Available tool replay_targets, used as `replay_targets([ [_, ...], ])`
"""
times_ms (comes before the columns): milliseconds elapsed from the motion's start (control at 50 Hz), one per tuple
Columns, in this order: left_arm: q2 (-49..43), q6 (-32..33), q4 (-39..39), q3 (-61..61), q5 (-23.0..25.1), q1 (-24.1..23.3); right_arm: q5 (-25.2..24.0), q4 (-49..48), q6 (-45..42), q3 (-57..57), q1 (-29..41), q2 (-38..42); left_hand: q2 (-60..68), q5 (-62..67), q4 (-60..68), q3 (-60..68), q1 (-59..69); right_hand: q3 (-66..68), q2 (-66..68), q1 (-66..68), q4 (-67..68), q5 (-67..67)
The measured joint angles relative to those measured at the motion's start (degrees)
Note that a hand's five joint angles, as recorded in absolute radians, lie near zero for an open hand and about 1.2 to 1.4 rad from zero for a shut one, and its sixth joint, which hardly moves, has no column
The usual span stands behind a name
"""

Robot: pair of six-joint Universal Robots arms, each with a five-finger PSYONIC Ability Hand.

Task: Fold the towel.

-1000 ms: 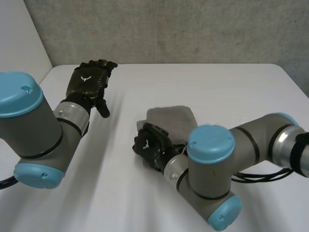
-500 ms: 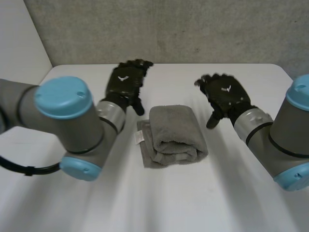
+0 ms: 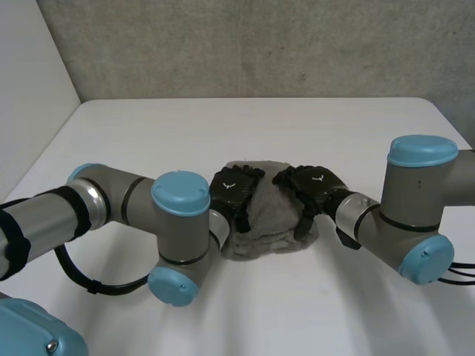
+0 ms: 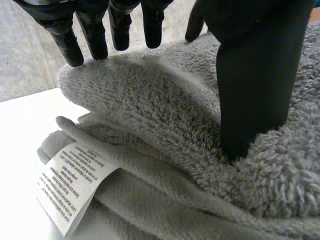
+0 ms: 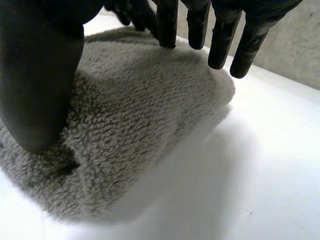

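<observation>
White table (image 3: 148, 133), frame centre: folded towel (image 3: 271, 216). My left hand (image 3: 232, 190), right hand (image 3: 315, 185) flat, pressing it. Prob. final flatten; next, lift clear.

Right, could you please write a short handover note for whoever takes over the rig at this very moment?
Left robot hand: open, fingers straight over the left side of the towel, thumb pressing into the pile.
Right robot hand: open, pressing on the towel's right side.
Towel: a thick folded bundle in the middle of the table, with its care tag poking out from the layers beside the left robot hand.
Done: the folds appear made.
Left: probably lift both hands off and check the bundle holds.
</observation>
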Motion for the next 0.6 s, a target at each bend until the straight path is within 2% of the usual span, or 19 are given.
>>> replay_targets([
  [140,4.4,0.2,-1.7,-0.9,0.0,0.3,0.5,-0.2,0.2,0.6,-0.3,-6.3,0.0,0.0,0.0,0.0,0.0,0.0,0.0,0.0,0.0,0.0],
  [260,13.2,0.3,-3.3,-3.8,-0.1,1.6,4.3,-0.3,1.9,1.4,-0.5,-14.2,0.0,0.0,0.0,0.0,0.0,0.0,0.0,0.0,0.0,0.0],
  [360,24.8,0.4,-6.3,-8.2,-0.2,4.6,10.9,0.0,4.2,1.7,-0.7,-21.5,0.0,0.0,0.0,0.0,0.0,0.0,0.0,0.0,0.0,0.0],
  [420,30.1,0.4,-8.5,-10.3,-0.5,6.6,13.3,1.0,4.8,1.7,-0.7,-24.2,0.0,0.0,0.0,0.0,0.0,0.0,0.0,0.0,0.0,0.0],
  [600,42.2,0.4,-14.6,-15.3,-4.5,11.7,15.5,6.3,4.7,1.4,-0.9,-28.6,0.0,0.0,0.0,0.0,0.0,0.0,0.0,0.0,0.0,0.0],
])
